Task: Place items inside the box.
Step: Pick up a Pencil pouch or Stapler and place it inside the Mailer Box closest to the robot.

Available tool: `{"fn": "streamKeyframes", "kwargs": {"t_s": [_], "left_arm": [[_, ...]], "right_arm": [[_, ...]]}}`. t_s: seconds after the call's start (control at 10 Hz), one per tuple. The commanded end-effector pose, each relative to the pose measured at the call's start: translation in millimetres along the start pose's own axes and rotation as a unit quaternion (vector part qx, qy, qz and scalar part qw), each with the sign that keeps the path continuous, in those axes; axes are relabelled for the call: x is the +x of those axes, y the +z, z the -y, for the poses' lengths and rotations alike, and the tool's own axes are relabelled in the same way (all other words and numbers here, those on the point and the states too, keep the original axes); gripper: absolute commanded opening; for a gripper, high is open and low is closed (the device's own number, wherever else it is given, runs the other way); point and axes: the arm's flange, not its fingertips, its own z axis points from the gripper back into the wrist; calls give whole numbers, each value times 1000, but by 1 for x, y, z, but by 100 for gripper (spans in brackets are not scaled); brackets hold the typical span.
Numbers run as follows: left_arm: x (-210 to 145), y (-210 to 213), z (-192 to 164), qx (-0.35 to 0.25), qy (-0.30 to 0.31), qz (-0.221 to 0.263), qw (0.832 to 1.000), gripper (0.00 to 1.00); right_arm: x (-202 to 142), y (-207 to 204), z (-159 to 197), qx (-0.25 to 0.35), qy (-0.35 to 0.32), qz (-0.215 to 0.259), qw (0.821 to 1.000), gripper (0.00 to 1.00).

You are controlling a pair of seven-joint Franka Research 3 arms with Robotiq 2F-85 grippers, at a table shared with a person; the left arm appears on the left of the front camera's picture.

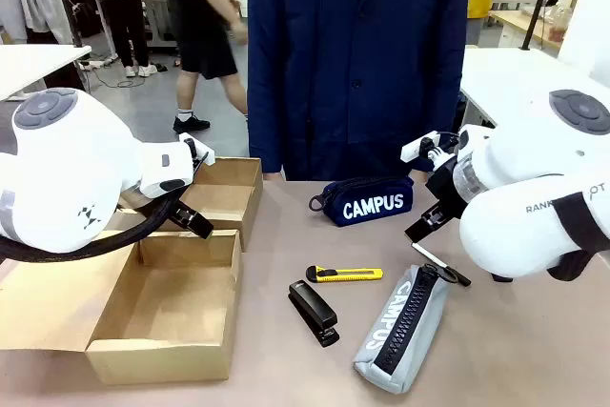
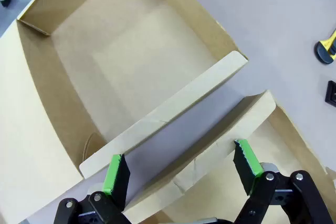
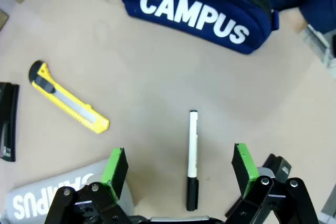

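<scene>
The thin pen (image 3: 192,145) lies flat on the counter's right half, between the navy CAMPUS pencil case (image 3: 199,11) toward the far edge and the grey pencil case (image 1: 400,331) toward the near edge. The right end effector (image 3: 179,157) hangs over it, fingers apart. So slim a pen may roll or slip out as they close. The left end effector (image 2: 181,161), also spread, hovers over the cardboard box (image 1: 162,355) and could block a drop.

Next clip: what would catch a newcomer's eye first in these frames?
The navy pencil case lettered CAMPUS stands out at the far middle of the table, before the person's dark coat. To its left sits the open cardboard box, the left end effector open above its walls. The right end effector hangs open over a pen.
</scene>
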Motion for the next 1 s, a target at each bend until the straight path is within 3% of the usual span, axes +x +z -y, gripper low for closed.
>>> {"fn": "streamKeyframes", "kwargs": {"t_s": [0.0, 0.9], "left_arm": [[0, 0, 0, 0, 0, 0, 1000, 100], [0, 0, 0, 0, 0, 0, 1000, 100]], "right_arm": [[0, 0, 0, 0, 0, 0, 1000, 100], [0, 0, 0, 0, 0, 0, 1000, 100]]}}
